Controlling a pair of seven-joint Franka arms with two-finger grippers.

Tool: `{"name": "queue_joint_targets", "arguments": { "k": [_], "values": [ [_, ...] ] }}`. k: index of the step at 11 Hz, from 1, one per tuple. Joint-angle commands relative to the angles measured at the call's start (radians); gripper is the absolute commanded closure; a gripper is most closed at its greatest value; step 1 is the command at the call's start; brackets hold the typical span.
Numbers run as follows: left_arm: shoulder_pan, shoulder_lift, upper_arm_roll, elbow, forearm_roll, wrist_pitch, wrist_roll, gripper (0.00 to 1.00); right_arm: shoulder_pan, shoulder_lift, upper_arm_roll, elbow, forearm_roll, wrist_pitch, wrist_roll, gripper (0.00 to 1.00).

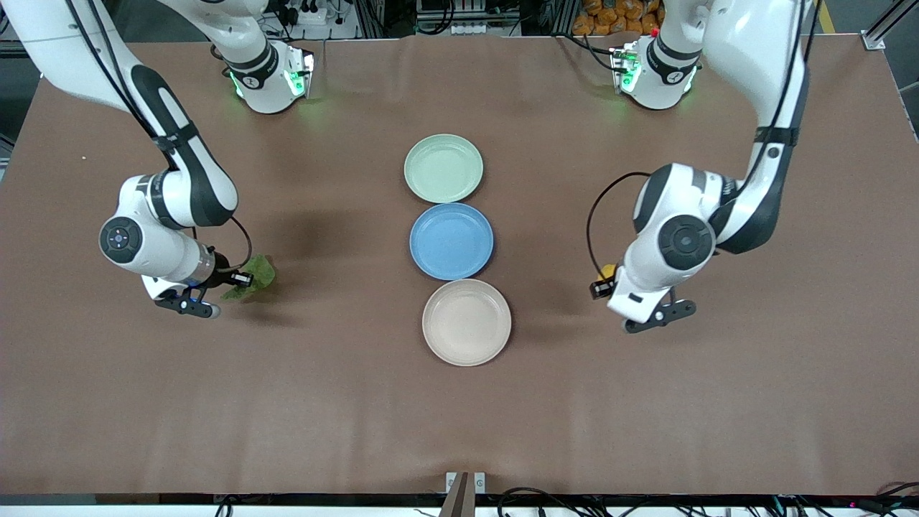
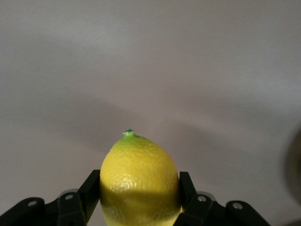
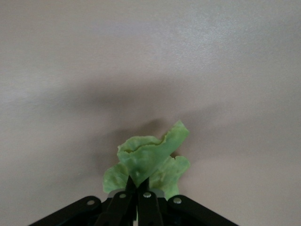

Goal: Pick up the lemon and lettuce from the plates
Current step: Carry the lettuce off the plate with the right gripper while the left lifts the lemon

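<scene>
My left gripper (image 1: 602,281) is shut on the lemon (image 1: 608,271) and holds it over bare table toward the left arm's end; in the left wrist view the lemon (image 2: 139,181) sits between the fingers (image 2: 89,190). My right gripper (image 1: 240,278) is shut on the lettuce (image 1: 256,276) over bare table toward the right arm's end; the right wrist view shows the crinkled leaf (image 3: 148,162) pinched between the closed fingertips (image 3: 131,186). The pale green plate (image 1: 443,168) and the beige-white plate (image 1: 467,322) lie bare in the table's middle.
A blue plate (image 1: 451,240) lies bare between the other two plates. The brown table (image 1: 344,402) spreads wide round both grippers.
</scene>
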Motion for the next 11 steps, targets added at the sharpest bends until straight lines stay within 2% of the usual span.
{"name": "queue_joint_targets", "arguments": {
  "k": [1, 2, 3, 7, 9, 11],
  "values": [
    [0.067, -0.126, -0.016, -0.2, 0.01, 0.086, 0.125, 1.0, 0.041, 0.006, -0.068, 0.004, 0.009, 0.017, -0.038, 0.45],
    [0.098, -0.128, -0.016, -0.204, 0.009, 0.086, 0.18, 1.0, 0.051, -0.008, -0.089, 0.004, 0.01, 0.01, -0.039, 0.0],
    [0.137, -0.128, -0.016, -0.205, 0.009, 0.085, 0.253, 1.0, 0.077, -0.031, -0.123, 0.01, 0.012, 0.004, -0.038, 0.0],
    [0.236, -0.074, -0.013, -0.192, 0.009, 0.115, 0.436, 1.0, 0.089, -0.063, -0.132, 0.056, 0.027, -0.002, -0.03, 0.0],
    [0.237, -0.021, -0.012, -0.171, 0.021, 0.142, 0.453, 1.0, 0.097, -0.142, -0.131, 0.071, 0.044, -0.105, -0.032, 0.0],
    [0.254, 0.018, -0.008, -0.152, 0.023, 0.143, 0.502, 1.0, 0.1, -0.193, -0.138, 0.134, 0.093, -0.244, -0.033, 0.0]
  ]
}}
